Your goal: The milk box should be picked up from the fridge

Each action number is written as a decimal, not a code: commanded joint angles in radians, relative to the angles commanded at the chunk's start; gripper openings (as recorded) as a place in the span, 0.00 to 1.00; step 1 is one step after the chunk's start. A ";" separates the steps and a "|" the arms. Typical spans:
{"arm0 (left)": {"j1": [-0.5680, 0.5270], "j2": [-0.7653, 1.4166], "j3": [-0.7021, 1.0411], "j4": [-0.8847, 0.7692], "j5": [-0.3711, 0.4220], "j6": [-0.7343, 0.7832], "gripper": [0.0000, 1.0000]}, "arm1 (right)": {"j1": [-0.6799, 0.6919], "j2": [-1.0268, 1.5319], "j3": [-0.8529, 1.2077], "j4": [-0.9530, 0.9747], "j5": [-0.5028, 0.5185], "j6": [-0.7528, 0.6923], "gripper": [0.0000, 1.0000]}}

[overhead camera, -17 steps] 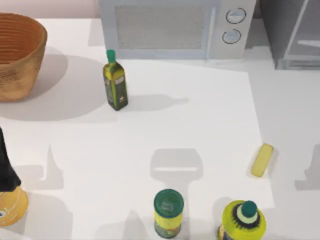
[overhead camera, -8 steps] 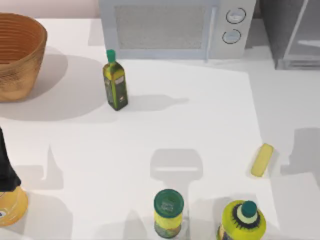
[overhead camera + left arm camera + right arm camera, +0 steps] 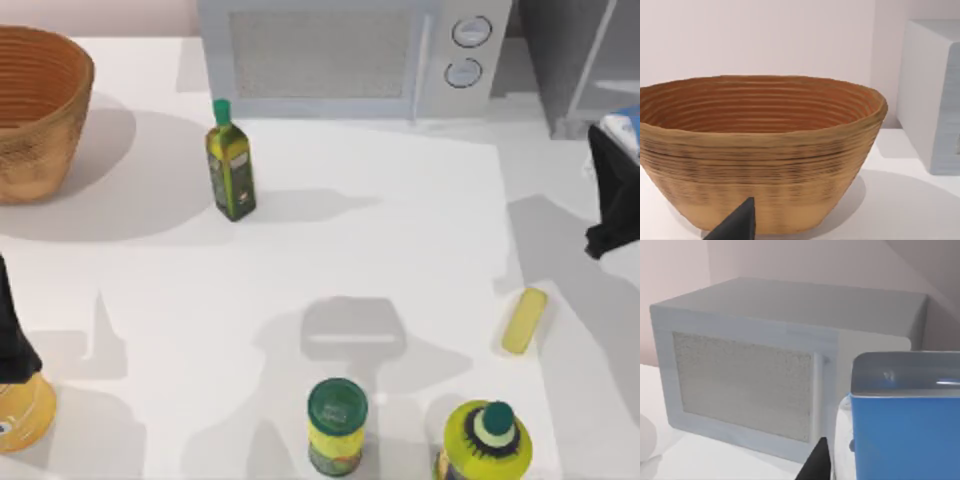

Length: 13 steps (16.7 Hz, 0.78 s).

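Milk box: small blue-and-white carton, at right gripper, beside grey metallic fridge.
Right fingers: grip cannot be told.
Left gripper: parked at table's left, fingers unclear.

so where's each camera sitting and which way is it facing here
Top view: above the table, looking down at a slant; the right gripper comes in at the right edge with the milk box, the left arm at the left edge.
Left wrist view: on the left arm, facing the woven basket; one dark fingertip shows.
Right wrist view: on the right arm, facing the microwave, with the milk box close by and a dark fingertip.
Shared: top and right wrist views both show the microwave and milk box.
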 joint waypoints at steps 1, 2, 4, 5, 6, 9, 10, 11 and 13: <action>0.000 0.000 0.000 0.000 0.000 0.000 1.00 | 0.019 0.099 0.027 0.073 -0.014 0.001 0.00; 0.000 0.000 0.000 0.000 0.000 0.000 1.00 | 0.038 0.197 0.053 0.145 -0.029 0.002 0.00; 0.000 0.000 0.000 0.000 0.000 0.000 1.00 | 0.074 0.388 0.104 0.286 -0.056 0.003 0.00; 0.000 0.000 0.000 0.000 0.000 0.000 1.00 | 0.091 0.478 0.128 0.352 -0.069 0.004 0.00; 0.000 0.000 0.000 0.000 0.000 0.000 1.00 | 0.108 0.564 0.151 0.416 -0.081 0.004 0.00; 0.000 0.000 0.000 0.000 0.000 0.000 1.00 | 0.151 0.793 0.213 0.584 -0.114 0.006 0.00; 0.000 0.000 0.000 0.000 0.000 0.000 1.00 | 0.163 0.856 0.230 0.630 -0.124 0.006 0.00; 0.000 0.000 0.000 0.000 0.000 0.000 1.00 | 0.174 0.912 0.245 0.672 -0.132 0.007 0.00; 0.000 0.000 0.000 0.000 0.000 0.000 1.00 | 0.190 0.996 0.267 0.733 -0.144 0.007 0.00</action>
